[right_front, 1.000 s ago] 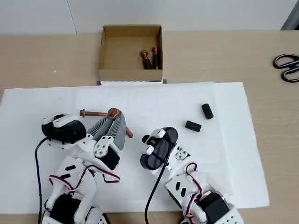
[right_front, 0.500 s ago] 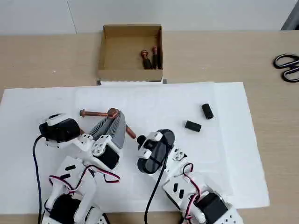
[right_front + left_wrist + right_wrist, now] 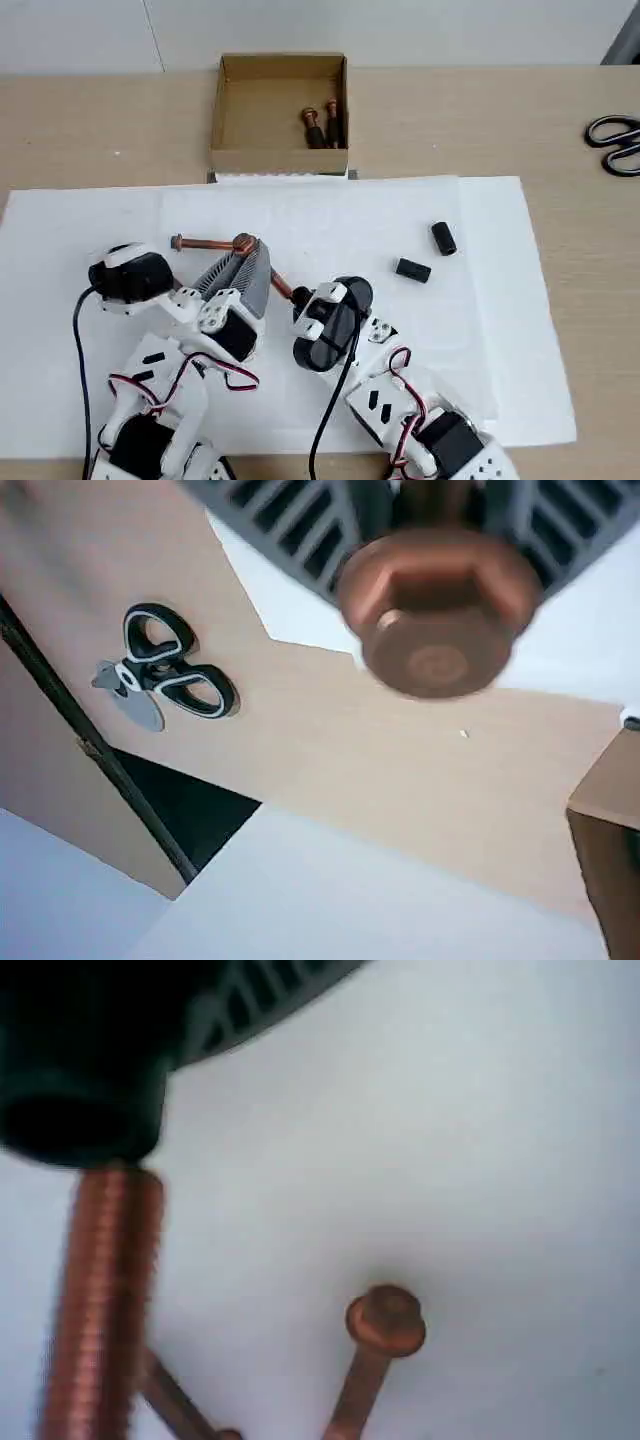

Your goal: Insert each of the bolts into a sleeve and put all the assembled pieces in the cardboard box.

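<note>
The step in hand looks like mating a bolt with a sleeve. The left claw (image 3: 244,258) is clamped on a copper bolt (image 3: 440,620), whose hexagonal head pokes out past its fingertips while the threaded shank runs back out of the claw's other side towards the right claw (image 3: 303,298). That claw grips a black sleeve (image 3: 85,1095), whose open mouth meets the tip of the thread, touching or nearly so; whether the thread has entered I cannot tell. The next move, I judge, calls for keeping bore and shank in line and pushing the sleeve along the thread, since a slight tilt could jam it at the mouth. A spare bolt (image 3: 200,242) lies on the paper sheet (image 3: 100,215) just beside the left claw's tip. Two loose sleeves (image 3: 413,270) lie well apart from the right claw. The cardboard box (image 3: 222,110), on the bench (image 3: 480,120) beyond the left claw's tip, holds two assembled pieces (image 3: 322,125).
</note>
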Controlling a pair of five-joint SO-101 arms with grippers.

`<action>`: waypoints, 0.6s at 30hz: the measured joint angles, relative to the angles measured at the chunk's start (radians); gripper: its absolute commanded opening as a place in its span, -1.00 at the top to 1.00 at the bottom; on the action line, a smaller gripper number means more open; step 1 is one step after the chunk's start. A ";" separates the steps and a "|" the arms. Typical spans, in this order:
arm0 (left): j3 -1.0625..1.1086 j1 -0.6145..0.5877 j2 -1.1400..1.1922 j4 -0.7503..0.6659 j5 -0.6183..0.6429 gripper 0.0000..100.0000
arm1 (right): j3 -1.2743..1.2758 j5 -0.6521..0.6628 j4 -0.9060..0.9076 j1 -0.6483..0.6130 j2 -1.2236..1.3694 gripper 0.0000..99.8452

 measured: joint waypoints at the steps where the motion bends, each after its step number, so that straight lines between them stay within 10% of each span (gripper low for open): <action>1: 0.000 0.006 0.000 0.000 0.003 0.99 | 0.005 0.000 0.000 0.000 0.000 1.00; 18: 0.021 0.078 0.000 -0.005 0.006 0.99 | 0.002 0.000 0.000 -0.006 0.002 1.00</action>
